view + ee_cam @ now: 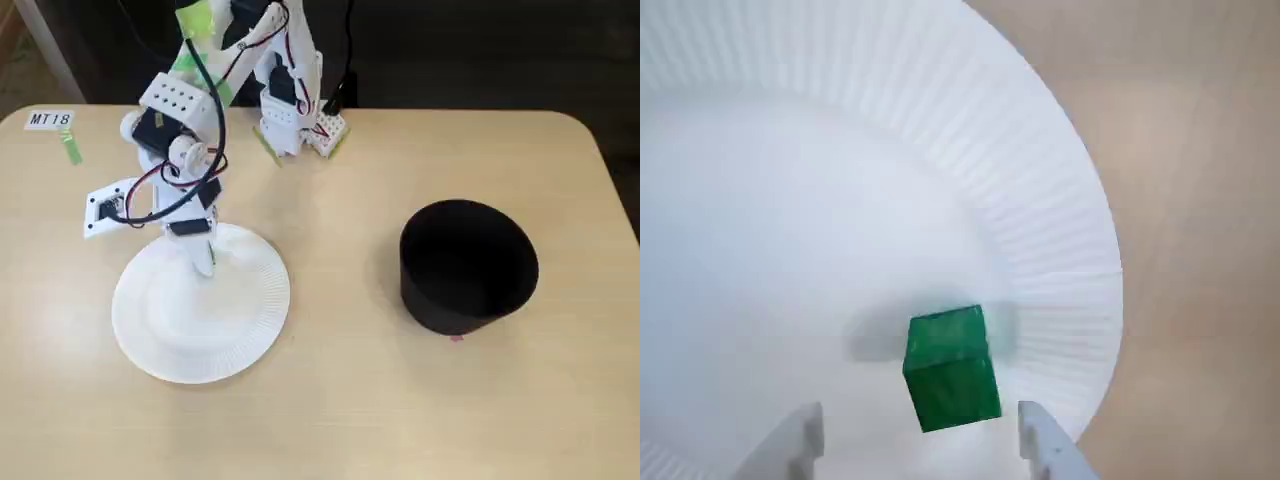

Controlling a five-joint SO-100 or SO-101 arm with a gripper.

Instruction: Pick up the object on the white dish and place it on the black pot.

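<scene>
Green, hard-looking cube (pixel 951 368) on white ribbed paper plate (pixel 1040 200), likely light and rigid, sits between the spread-open white gripper (pixel 920 435) fingers, best pinched on opposite flat sides.

A light wooden tabletop (pixel 350 400) with round corners fills most of the fixed view. Behind it, along the top of the frame, the room is dark, and a bit of pale floor shows in the upper left corner. A small white label (pixel 50 119) reading "MT18" is stuck at the upper left, with green tape (pixel 72 149) just below it.
</scene>
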